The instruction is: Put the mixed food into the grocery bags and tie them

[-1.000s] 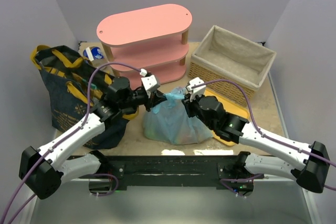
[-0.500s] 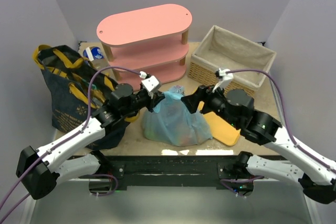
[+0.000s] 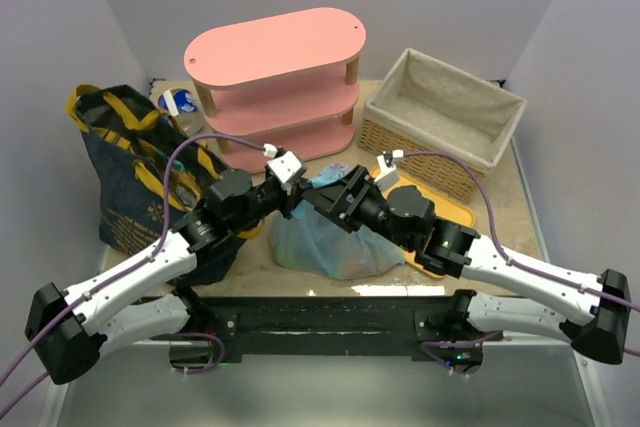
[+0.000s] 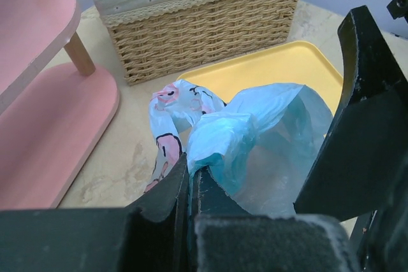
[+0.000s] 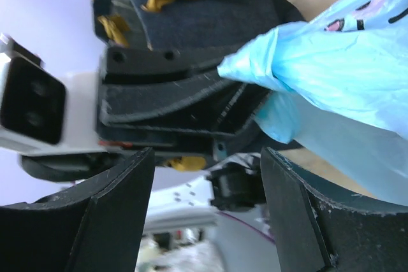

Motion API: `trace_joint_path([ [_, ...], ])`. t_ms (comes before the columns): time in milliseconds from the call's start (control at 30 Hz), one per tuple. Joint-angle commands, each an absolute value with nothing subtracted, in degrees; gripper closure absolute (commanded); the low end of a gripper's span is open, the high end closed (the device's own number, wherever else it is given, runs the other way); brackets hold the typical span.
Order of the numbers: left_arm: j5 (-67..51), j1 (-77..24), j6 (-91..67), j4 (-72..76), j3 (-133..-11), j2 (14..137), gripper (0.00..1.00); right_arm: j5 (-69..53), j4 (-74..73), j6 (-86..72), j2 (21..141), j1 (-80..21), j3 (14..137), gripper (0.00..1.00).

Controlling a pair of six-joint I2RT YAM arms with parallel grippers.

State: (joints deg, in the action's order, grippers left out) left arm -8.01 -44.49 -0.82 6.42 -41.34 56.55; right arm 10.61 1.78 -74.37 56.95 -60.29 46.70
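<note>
The light-blue patterned plastic bag (image 3: 335, 242) sits bulging at the table's near middle, with only vague colours of food showing through it. My left gripper (image 3: 292, 197) is shut on a bunched handle of the bag (image 4: 217, 135) at its top. My right gripper (image 3: 324, 199) is open and holds nothing. It stands just right of the left gripper, over the bag's top. In the right wrist view its fingers (image 5: 118, 211) both stand below the left gripper (image 5: 167, 101). The navy denim tote (image 3: 125, 182) with yellow handles stands at the left.
A pink three-tier shelf (image 3: 275, 72) stands at the back middle and a lined wicker basket (image 3: 440, 117) at the back right. A yellow tray (image 3: 445, 215) lies in front of the basket. A round white-and-blue thing (image 3: 180, 102) sits behind the tote.
My right gripper let go of the bag's top and opened. It drew back to the right, then came in again close beside the left gripper. The left gripper kept its hold.
</note>
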Motion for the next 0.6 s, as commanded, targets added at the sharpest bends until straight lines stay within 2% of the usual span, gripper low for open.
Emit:
trace_joint_path([
  [0,-6.15,-45.61,-0.61,10.02,-40.69,55.28,1.0,19.23,6.33,-84.46,54.5,-60.64,46.5,0.3],
  [567,-6.33,-47.37,-0.26,10.28,-40.34,54.49,1.0,28.73,4.75,-87.45,58.44,-60.64,44.56,0.34],
])
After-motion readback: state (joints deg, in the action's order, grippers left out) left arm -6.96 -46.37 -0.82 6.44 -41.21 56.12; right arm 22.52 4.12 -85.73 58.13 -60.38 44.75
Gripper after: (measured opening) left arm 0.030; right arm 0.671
